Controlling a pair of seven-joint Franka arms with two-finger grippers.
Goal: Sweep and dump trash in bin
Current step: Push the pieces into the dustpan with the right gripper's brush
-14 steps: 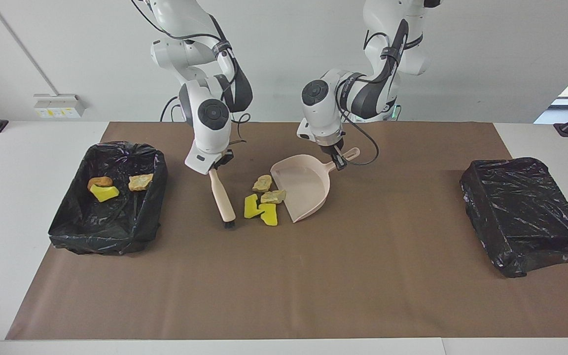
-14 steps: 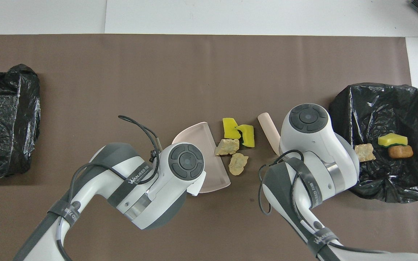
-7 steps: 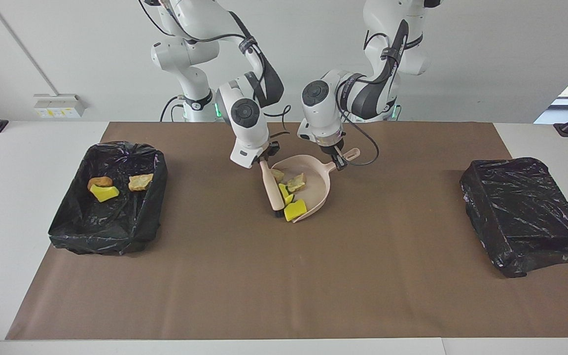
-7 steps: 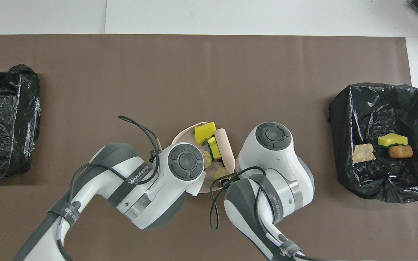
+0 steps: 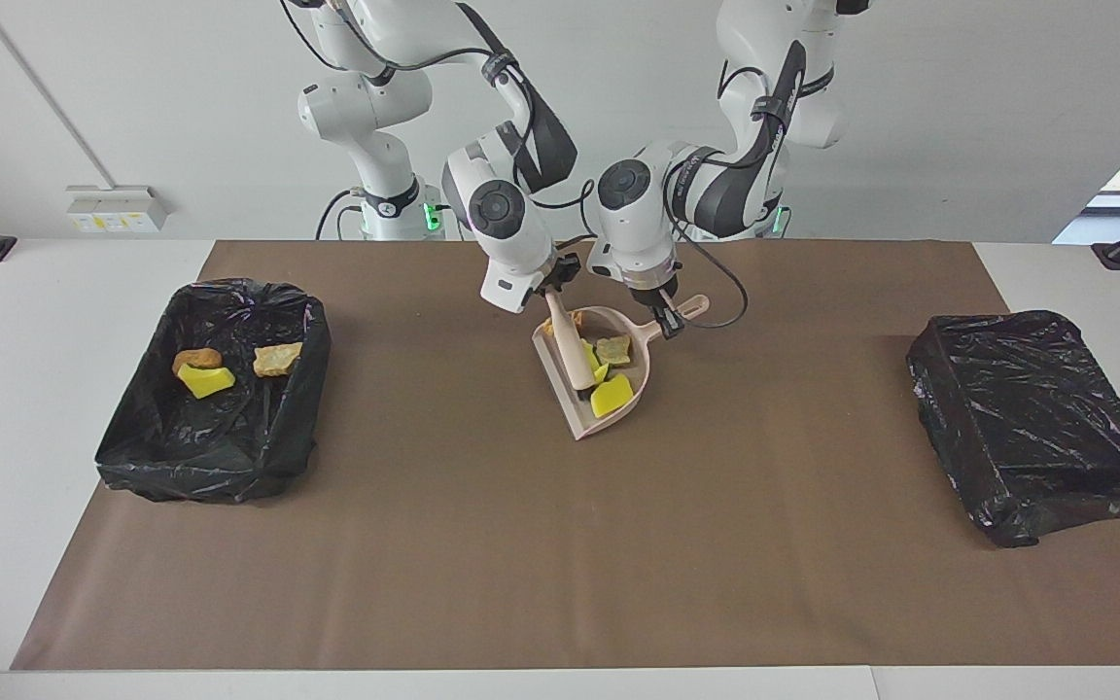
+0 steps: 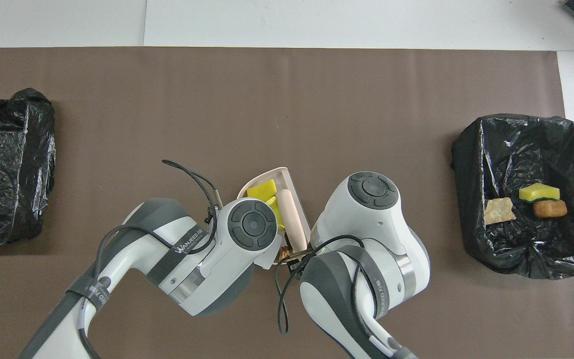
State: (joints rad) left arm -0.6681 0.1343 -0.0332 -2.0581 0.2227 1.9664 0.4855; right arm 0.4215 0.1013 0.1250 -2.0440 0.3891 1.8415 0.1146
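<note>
In the facing view both arms bend down over the dustpan: the left end effector is clamped on its handle, the right end effector is clamped on the brush, whose head lies among the trash inside the pan. In the overhead view yellow scraps sit in the dustpan beside the brush, while the bin toward the right arm's end holds three more pieces.

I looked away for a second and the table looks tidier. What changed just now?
The right pincer swung its brush toward the left arm's end and pushed the four loose scraps off the mat into the dustpan; the brush now lies inside the pan. The left pincer kept hold of the dustpan handle. Both bins stayed put, with three scraps still in the open bin.
</note>
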